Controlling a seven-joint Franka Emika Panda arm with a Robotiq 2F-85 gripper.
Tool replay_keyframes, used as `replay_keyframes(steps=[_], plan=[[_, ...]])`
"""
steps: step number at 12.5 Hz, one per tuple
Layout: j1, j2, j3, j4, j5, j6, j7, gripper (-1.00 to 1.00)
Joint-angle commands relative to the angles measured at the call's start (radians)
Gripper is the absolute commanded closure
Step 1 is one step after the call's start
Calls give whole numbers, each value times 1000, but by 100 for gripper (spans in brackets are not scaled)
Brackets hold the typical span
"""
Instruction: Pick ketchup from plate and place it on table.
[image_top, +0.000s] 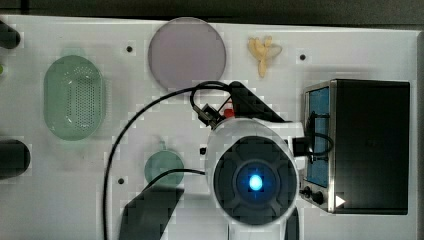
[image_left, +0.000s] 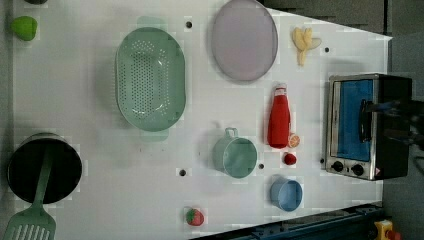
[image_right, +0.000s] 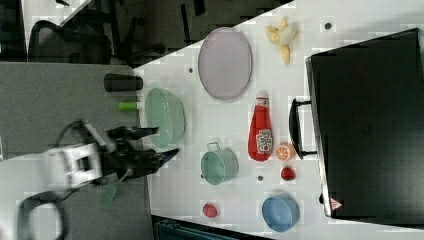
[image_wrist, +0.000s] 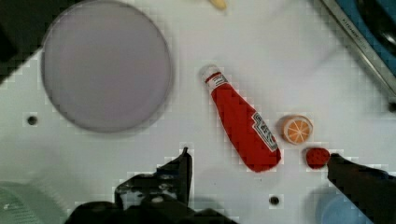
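Tool (image_wrist: 259, 163) fingers spread wide, empty, nothing gripped. Ketchup bottle (image_wrist: 243, 126) lies flat on the desk (image_wrist: 280, 60) just beyond the fingertips, cap pointing away from tool, beside the plate (image_wrist: 106, 65), not on it.

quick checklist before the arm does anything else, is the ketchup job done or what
1. Ketchup off the plate: ok, the plate is bare.
2. Ketchup on the table: ok, lying on its side between plate and orange slice.
3. Gripper released: ok, jaws wide open, nothing between them.
4. Gripper off the bottle: ok, it hangs above it in the wrist view.
5. Neighbours undisturbed: cannot tell; the orange slice sits right at the bottle's base.
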Motion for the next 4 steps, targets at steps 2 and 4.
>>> replay_keyframes(steps=[2,4], plan=[[5,12,-13,107,-5,-248,133,-100],[5,12,-11,125,-5,-271,133,-100]])
